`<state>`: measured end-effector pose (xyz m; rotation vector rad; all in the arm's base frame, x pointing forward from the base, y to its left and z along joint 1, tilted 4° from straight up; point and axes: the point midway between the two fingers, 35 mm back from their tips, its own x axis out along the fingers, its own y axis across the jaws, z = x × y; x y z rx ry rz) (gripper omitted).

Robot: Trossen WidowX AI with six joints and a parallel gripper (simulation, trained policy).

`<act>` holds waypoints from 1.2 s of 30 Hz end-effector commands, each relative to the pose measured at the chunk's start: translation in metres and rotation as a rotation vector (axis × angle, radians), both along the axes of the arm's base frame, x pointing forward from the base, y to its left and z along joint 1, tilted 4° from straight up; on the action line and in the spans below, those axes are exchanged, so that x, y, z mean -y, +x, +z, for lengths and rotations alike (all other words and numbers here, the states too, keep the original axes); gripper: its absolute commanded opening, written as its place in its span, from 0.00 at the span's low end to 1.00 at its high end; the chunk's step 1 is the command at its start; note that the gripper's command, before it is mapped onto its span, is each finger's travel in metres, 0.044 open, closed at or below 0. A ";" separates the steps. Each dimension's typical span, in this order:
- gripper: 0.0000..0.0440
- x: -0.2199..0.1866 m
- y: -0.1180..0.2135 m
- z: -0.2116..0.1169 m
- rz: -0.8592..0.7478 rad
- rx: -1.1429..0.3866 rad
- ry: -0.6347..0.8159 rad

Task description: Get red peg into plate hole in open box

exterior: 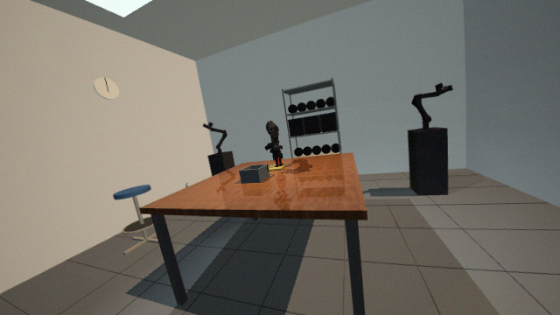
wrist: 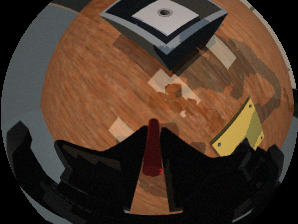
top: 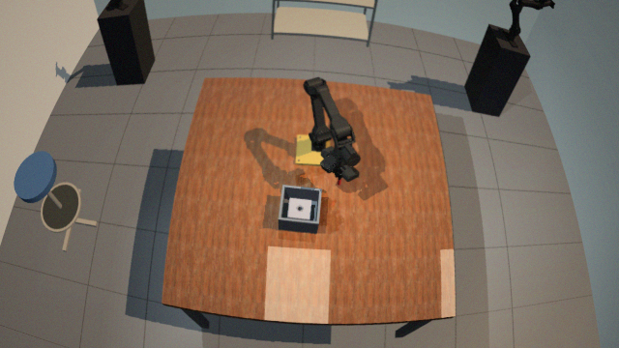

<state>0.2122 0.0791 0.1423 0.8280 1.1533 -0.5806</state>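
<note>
My gripper (top: 339, 177) (wrist: 154, 130) is shut on the red peg (top: 339, 182) (exterior: 279, 161) (wrist: 152, 150). The peg stands lengthwise between the fingertips in the wrist view, and its near end shows between the fingers. How high its lower end is above the table cannot be told. The open grey box (top: 299, 226) (exterior: 251, 176) (wrist: 189, 56) stands on the table, forward and to one side of the gripper. The white plate (top: 293, 213) (wrist: 148, 20) lies at its bottom, with a dark round hole (top: 300, 208) (wrist: 164, 12) in the middle. No peg is in the hole.
The arm's yellow base plate (top: 305, 157) (wrist: 233, 138) lies behind the box on the wooden table (top: 218, 217) (exterior: 262, 201). The box walls stand up around the white plate. A blue stool (top: 35, 176) (exterior: 132, 192) and two black pedestals with other arms stand beyond the table.
</note>
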 end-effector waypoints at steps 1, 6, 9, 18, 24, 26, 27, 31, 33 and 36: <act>0.00 0.009 0.008 0.012 -0.007 0.024 -0.019; 0.00 0.026 0.024 0.025 -0.035 0.055 -0.043; 0.00 0.037 0.032 0.030 -0.058 0.068 -0.055; 0.00 0.070 0.054 0.038 -0.121 0.092 -0.088; 0.00 0.089 0.067 0.038 -0.160 0.099 -0.104; 0.00 0.095 0.071 0.038 -0.173 0.101 -0.109; 0.00 0.098 0.073 0.037 -0.179 0.102 -0.111; 0.00 0.110 0.081 0.034 -0.202 0.102 -0.116; 0.00 0.116 0.085 0.032 -0.212 0.101 -0.118; 0.00 0.124 0.091 0.029 -0.224 0.097 -0.118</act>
